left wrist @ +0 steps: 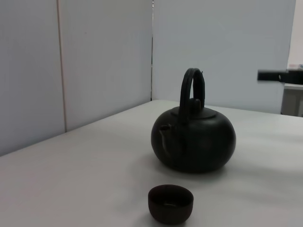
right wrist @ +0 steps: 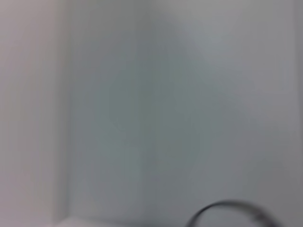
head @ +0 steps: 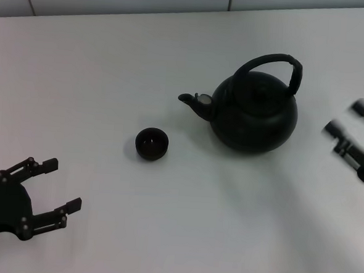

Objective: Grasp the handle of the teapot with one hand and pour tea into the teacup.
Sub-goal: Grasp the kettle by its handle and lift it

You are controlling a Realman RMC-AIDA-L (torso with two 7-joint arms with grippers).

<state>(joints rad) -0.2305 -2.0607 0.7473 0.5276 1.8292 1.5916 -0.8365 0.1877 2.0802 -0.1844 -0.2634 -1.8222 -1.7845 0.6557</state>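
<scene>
The teapot [head: 254,113] stands upright on the white worktop [head: 111,76], a little right of the middle in the head view, its short spout [head: 193,102] pointing toward the robot's left. The handle [head: 274,66] arches over the lid, free of any grip. In the left wrist view the teapot [left wrist: 194,139] sits behind the cup, with the handle [left wrist: 191,90] seen almost edge-on.

The teacup [head: 152,143] rests upright on the worktop, near the spout and to its left and nearer the robot, apart from the pot. In the left wrist view the teacup [left wrist: 171,203] is closest to the camera.

The right gripper [head: 350,135] hovers at the right edge of the head view, just beside the teapot's body without touching it; its jaws stand spread apart and hold nothing, though blur softens them. The right wrist view shows only a pale wall and a dark curve, the handle's top [right wrist: 232,208].

The left gripper [head: 58,188] lies low at the near left, well apart from cup and pot, jaws wide open and empty.
</scene>
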